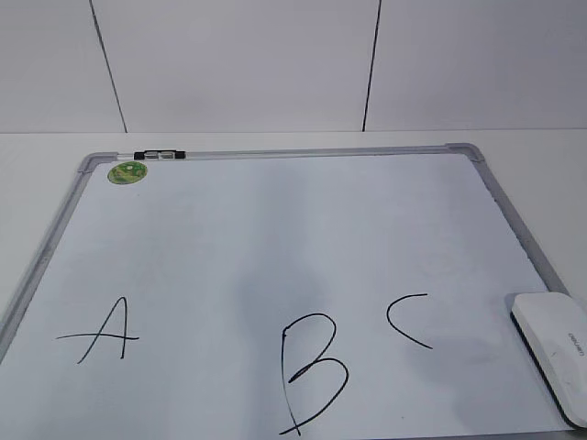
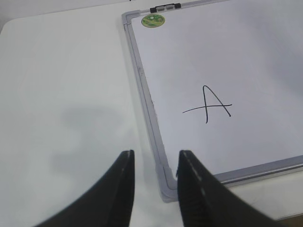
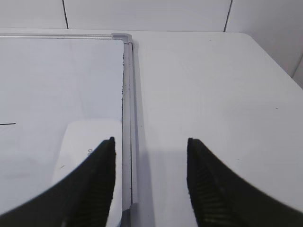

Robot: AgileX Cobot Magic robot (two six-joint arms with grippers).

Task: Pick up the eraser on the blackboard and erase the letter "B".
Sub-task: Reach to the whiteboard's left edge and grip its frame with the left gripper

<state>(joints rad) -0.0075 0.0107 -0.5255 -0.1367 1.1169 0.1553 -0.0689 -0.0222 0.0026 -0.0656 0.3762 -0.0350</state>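
The blackboard [image 1: 275,229] is a white dry-erase board with a grey frame, lying flat on the table. The black letter "B" [image 1: 312,371] stands at its near middle, between an "A" [image 1: 105,335] and a "C" [image 1: 408,321]. The white eraser [image 1: 555,353] lies at the board's near right corner; it also shows in the right wrist view [image 3: 85,142], partly under the left jaw. My right gripper [image 3: 150,144] is open above the board's right frame, beside the eraser. My left gripper [image 2: 155,158] is open above the board's near left corner [image 2: 166,189]. Neither gripper shows in the exterior view.
A green round sticker [image 1: 127,171] and a black-and-white marker clip [image 1: 158,155] sit at the board's far left. White table [image 2: 61,94] surrounds the board. A tiled wall [image 1: 275,64] stands behind.
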